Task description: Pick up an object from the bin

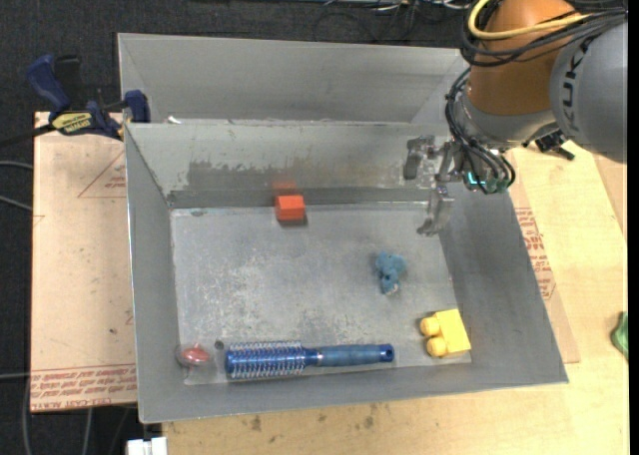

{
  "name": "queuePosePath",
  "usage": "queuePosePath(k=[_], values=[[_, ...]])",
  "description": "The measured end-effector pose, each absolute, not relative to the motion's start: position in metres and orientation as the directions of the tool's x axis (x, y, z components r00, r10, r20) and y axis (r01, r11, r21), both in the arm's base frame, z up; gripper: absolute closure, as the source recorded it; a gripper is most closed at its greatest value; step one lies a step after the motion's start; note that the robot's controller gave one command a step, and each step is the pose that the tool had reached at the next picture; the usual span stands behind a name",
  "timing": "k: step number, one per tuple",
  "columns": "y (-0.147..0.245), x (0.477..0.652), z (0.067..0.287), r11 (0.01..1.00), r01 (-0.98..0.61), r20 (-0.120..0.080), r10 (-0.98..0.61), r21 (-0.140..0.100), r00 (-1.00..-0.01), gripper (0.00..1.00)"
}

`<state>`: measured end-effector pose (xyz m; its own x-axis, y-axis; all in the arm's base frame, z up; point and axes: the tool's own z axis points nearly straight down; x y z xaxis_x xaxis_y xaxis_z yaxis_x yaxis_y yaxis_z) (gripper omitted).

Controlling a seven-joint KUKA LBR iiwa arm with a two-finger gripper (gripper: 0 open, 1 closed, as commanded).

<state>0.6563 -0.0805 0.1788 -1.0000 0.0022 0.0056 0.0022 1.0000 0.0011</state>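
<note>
Right-centre on bin [260,288] floor | small blue-grey toy [388,271] | lumpy, perhaps animal

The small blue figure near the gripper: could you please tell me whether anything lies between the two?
Nothing visible does. The gripper hangs at the back right, and the blue figure lies just in front of it on bare bin floor. The yellow block, orange cube and blue brush lie off that line.

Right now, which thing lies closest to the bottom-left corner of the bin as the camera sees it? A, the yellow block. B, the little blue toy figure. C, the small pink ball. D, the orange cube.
C: the small pink ball sits right in that corner, at the bristle end of the blue hairbrush.
</note>
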Motion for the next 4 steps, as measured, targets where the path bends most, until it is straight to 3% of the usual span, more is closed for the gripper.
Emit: queuePosePath(k=[1,2,3,4], values=[[-0.09,0.586,0.085,0.983,-0.186,0.007,-0.186,0.003,-0.983,0.0],[-0.062,0.573,0.069,0.931,-0.366,-0.001,-0.366,0.002,-0.931,0.0],[-0.062,0.574,0.07,0.93,-0.366,-0.002,-0.366,0.0,-0.93,1.0],[-0.062,0.574,0.07,0.93,-0.367,-0.002,-0.367,0.0,-0.93,0.0]])
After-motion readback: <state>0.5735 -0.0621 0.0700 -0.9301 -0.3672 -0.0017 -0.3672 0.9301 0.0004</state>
